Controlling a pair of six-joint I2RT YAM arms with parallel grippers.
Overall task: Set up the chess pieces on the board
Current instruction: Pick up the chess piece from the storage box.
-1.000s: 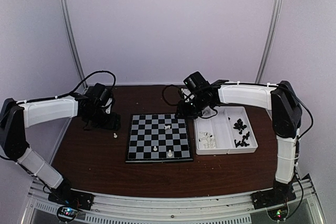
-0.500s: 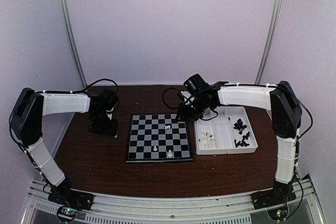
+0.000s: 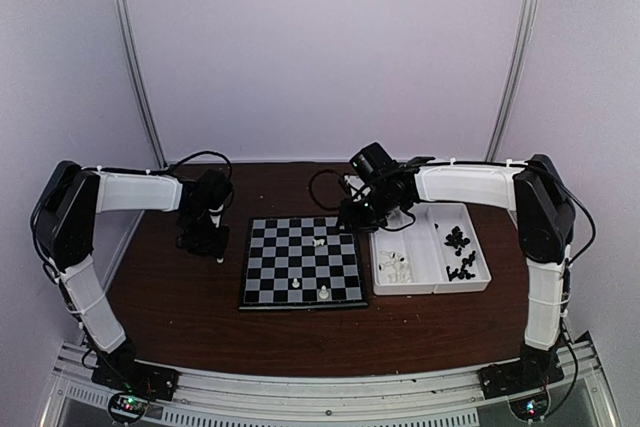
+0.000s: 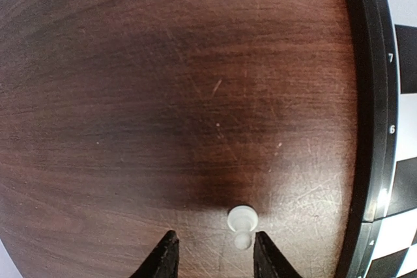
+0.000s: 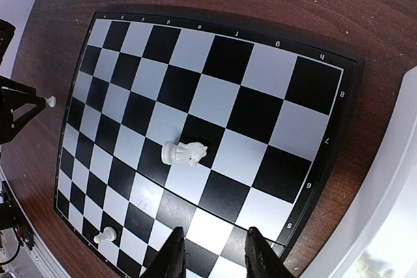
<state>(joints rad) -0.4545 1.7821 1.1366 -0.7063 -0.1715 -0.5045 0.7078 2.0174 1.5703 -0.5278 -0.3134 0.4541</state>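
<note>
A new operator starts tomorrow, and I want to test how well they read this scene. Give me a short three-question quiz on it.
1. True or false: the white knight on the board stands upright.
2. Which tray compartment holds the black pieces: A left, B right?
3. What sits on the table between the left jaws?
Key: 1 false, it lies on its side. 2 B. 3 a white pawn.

Blk/wht checked board (image 5: 225, 105), dark rim; wht pawn (image 4: 242, 218); brown wood-grain table (image 4: 130, 96); wht tray (image 3: 435, 288).
</note>
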